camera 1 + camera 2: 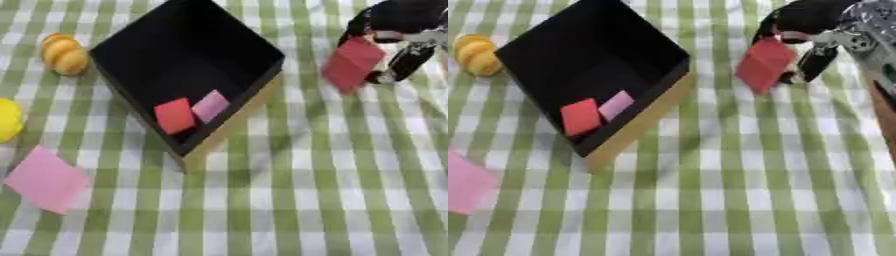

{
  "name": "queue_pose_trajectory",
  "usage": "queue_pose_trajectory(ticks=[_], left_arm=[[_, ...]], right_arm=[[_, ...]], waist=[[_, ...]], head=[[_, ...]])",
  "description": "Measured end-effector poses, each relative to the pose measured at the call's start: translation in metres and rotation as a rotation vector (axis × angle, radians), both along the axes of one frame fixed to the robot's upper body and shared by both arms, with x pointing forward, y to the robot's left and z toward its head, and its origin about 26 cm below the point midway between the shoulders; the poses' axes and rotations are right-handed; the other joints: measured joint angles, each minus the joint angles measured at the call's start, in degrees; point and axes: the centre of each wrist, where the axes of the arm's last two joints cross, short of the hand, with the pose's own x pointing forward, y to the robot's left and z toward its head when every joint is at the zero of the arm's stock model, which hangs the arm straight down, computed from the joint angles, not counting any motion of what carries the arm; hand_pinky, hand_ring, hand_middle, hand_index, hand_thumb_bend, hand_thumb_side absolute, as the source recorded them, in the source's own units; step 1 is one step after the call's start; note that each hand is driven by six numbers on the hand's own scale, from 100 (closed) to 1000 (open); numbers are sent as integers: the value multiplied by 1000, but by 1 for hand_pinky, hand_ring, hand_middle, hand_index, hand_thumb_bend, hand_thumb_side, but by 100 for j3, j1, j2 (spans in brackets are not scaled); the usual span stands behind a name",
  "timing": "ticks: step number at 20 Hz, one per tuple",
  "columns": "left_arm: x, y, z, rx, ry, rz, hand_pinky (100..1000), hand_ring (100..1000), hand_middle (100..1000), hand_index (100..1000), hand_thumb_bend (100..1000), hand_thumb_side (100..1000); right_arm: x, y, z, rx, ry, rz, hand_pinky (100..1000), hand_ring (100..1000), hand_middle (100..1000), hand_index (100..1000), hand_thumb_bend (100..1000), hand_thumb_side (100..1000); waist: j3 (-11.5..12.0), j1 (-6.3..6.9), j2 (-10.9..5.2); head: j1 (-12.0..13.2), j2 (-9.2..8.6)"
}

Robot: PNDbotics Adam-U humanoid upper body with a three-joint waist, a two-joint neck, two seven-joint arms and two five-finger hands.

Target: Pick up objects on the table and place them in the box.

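Left eye view shows the right hand (394, 30) at the upper right, its fingers and thumb pinching the top edge of a red square (353, 64). The square hangs tilted below the hand, clear of the table (332, 200) (whether its lower corner touches the cloth cannot be determined), and lies to the right of the box (262, 90), outside its near-right wall. The left hand does not appear in either view.

The box is black inside with a tan outer wall, and it sits askew on the green checked cloth. It already contains a red piece (174, 116) and a pale pink piece (211, 105), lying side by side near its lower corner.

Items remaining on the table: a pink square (45, 179) at the lower left, a yellow object (9, 119) at the left edge, and an orange ridged object (64, 53) at the upper left beside the box.

Step in hand, as judged: transport of the red square, grasp completed, placement not yet done. The next move calls for carrying the square leftward over the wall, high enough that its hanging lower edge clears the rim, then releasing above the black floor. Three objects then remain to collect.
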Motion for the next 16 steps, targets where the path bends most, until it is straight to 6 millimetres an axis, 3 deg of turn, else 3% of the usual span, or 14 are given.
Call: queue_pose_trajectory(ticks=[2, 4, 5, 6, 9, 16], left_arm=[[0, 0, 0, 0, 0, 0, 778, 746, 718, 786, 771, 768], [0, 0, 0, 0, 0, 0, 779, 746, 718, 786, 770, 768], [0, 0, 0, 0, 0, 0, 779, 746, 718, 786, 770, 768], [0, 0, 0, 0, 0, 0, 779, 746, 718, 786, 770, 769], [0, 0, 0, 0, -2, 0, 779, 746, 719, 787, 770, 770], [0, 0, 0, 2, -2, -3, 778, 746, 719, 787, 769, 772]], right_arm=[[1, 1, 0, 19, -11, 6, 812, 747, 432, 575, 328, 100], [2, 3, -1, 50, -36, 18, 799, 708, 396, 541, 263, 100], [2, 4, -1, 69, -52, 25, 797, 702, 396, 542, 179, 100], [2, 6, 0, 86, -66, 32, 797, 701, 401, 549, 227, 100], [-2, 13, 6, 125, -107, 62, 784, 663, 403, 552, 191, 100], [-30, 58, 55, 203, -184, 212, 752, 607, 401, 552, 151, 100]], waist=[[6, 0, 0], [25, -1, -1], [25, -4, -5], [25, -6, -8], [26, -18, -41], [-13, -55, -166]], head=[[0, 1], [0, 1], [0, 1], [0, 1], [2, 4], [39, 57]])
